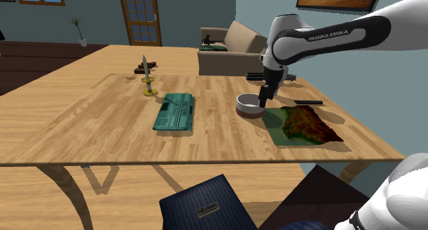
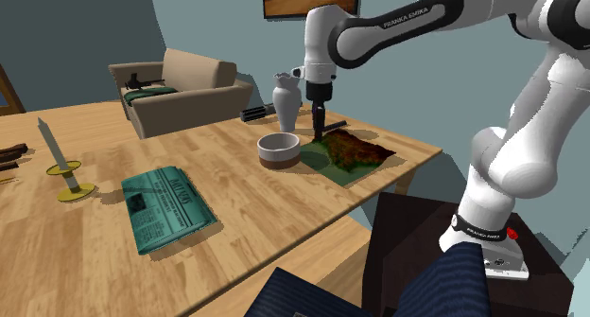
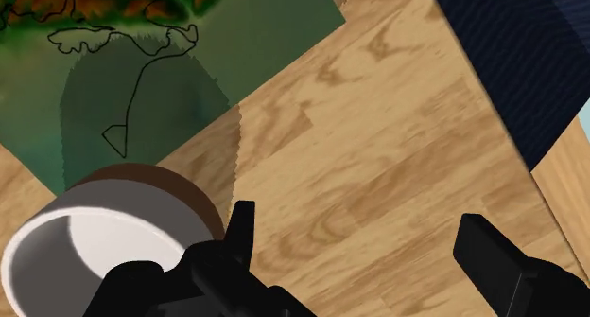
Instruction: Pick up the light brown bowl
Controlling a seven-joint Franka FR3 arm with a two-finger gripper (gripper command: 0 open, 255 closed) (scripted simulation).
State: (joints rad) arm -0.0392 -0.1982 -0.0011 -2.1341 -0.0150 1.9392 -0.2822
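Hovering just beside round white bowl with brown base, on shoulder view's right: black two-finger gripper, fingers spread, clasping nothing. Bowl touches green terrain map at its corner.

The bowl, whitish with a brown base band, stands upright on the wooden table beside the map.

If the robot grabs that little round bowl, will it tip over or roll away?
Probably not: the bowl looks low and wide with a flat brown base, so it should sit steady. Its walls look stiff, so it likely won't squash. The smooth rim might slip in the gripper.
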